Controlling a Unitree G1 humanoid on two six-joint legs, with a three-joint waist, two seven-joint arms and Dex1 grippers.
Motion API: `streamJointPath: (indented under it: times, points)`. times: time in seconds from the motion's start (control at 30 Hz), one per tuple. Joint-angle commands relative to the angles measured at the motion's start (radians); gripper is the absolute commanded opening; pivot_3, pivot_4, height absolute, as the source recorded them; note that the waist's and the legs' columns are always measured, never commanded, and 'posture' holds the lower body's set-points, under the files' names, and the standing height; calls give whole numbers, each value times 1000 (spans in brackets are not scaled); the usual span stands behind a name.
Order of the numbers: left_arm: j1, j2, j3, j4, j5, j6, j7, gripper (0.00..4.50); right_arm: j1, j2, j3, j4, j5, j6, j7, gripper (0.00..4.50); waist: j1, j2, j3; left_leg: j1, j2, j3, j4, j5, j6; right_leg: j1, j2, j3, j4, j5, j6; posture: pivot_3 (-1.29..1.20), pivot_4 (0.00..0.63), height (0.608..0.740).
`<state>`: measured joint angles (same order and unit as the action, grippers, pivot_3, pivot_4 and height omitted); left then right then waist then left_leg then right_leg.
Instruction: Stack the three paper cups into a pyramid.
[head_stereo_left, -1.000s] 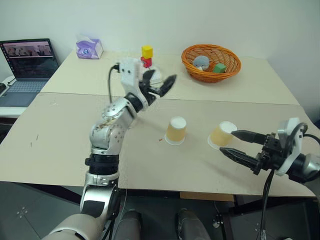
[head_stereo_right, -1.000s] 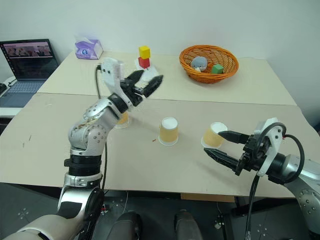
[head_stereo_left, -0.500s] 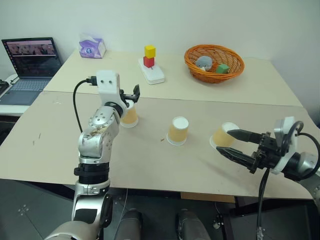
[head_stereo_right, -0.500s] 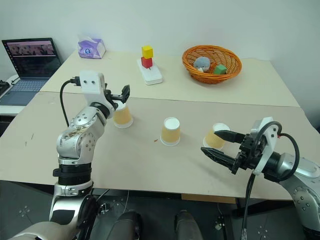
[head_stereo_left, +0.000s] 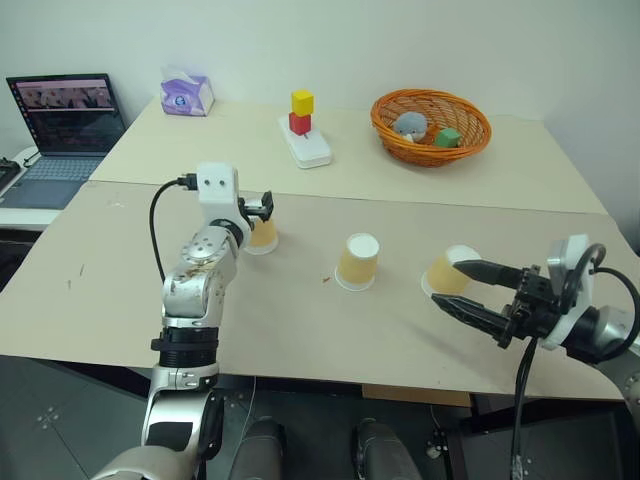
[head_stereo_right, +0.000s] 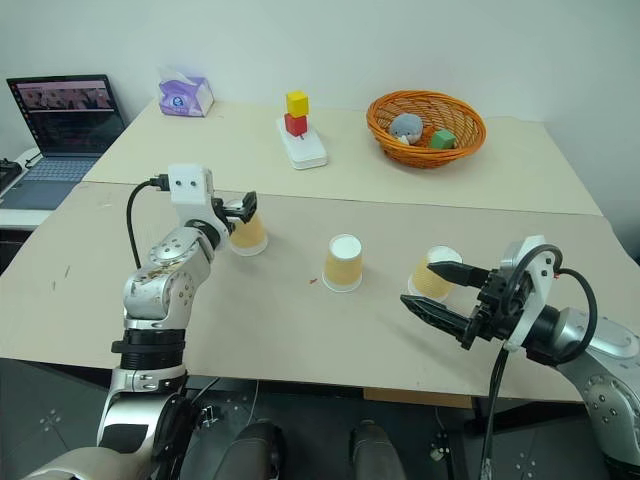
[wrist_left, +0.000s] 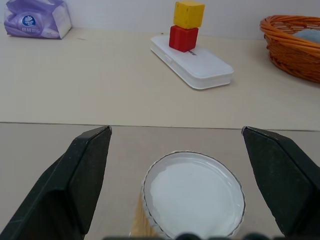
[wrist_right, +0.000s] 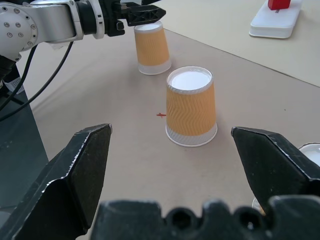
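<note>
1. Cups stand upside down and well apart across the table (head_stereo_left: 120, 300): left cup (head_stereo_left: 263, 234) at centre left, middle cup (head_stereo_left: 356, 262) at centre, right cup (head_stereo_left: 446, 272) at centre right.
2. We see the left gripper (head_stereo_right: 243, 205) spread wide, level, straddling the left cup's top; that cup's axis is upright.
3. Our right gripper (head_stereo_left: 468, 289) gapes empty beside the right cup.
4. Earlier the left gripper hung higher, further right.

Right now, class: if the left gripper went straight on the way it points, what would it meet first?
Probably the left paper cup: it stands upside down between the open left gripper fingers.
</note>
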<state>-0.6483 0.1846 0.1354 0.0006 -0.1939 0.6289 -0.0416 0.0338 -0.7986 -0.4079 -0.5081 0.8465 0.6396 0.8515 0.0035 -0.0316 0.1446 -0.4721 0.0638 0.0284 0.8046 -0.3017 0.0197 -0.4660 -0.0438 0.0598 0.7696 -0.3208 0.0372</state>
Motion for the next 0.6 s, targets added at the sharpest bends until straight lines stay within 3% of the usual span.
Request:
streamJointPath:
  times: [0.03, 0.6]
  points:
    - [-15, -7, -9, -13, 1, -22, -12, 4453, 4, -5, -47, -32, 21, -10, -9, 4500, 0, 0, 0, 0, 0, 0, 0, 0, 0, 0, 0, 0, 0, 0, 0, 0, 150, 666]
    - [6, -16, -21, 28, 27, -14, -5, 4453, 7, -11, -45, -40, 30, -6, -25, 4500, -1, 0, 0, 0, 0, 0, 0, 0, 0, 0, 0, 0, 0, 0, 0, 0, 150, 666]
